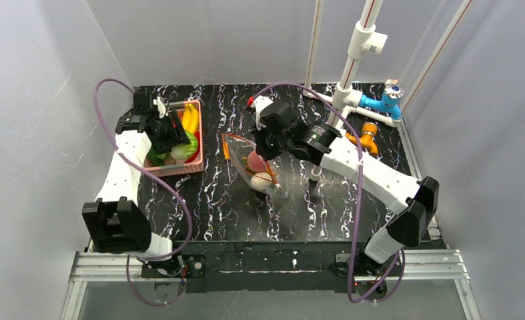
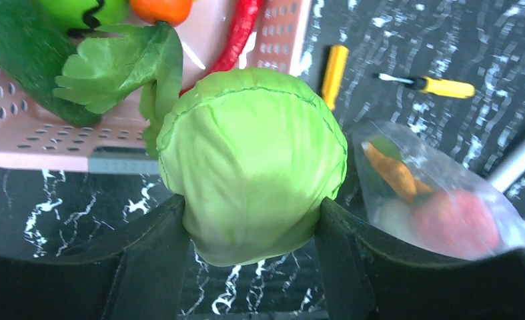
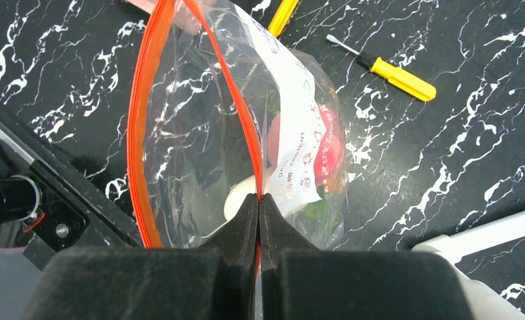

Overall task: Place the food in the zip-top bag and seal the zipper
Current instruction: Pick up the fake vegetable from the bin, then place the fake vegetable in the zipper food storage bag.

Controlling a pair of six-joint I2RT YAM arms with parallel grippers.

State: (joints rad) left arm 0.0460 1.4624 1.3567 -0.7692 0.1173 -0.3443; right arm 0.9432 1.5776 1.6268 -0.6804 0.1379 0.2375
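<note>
The zip-top bag (image 1: 256, 168) lies near the middle of the worktop (image 1: 233, 213), mouth gaping, its orange-red zipper (image 3: 139, 133) bowed into a wide loop. Inside sit the red-pink ball (image 3: 329, 150) and the white radish (image 3: 239, 197). Two yellow-handled screwdrivers (image 3: 396, 72) lie on the worktop just beside the bag. The right gripper (image 3: 259, 200) is pinched fully closed on one lip of the zipper, holding that side up. Over at the left edge, the left gripper (image 2: 253, 220) stands partly open, both fingers (image 2: 149, 260) pressed against the round green cabbage (image 2: 253, 160), which it holds above the near rim of the pink basket (image 2: 19, 140), with leafy greens and a red chilli behind it.
</note>
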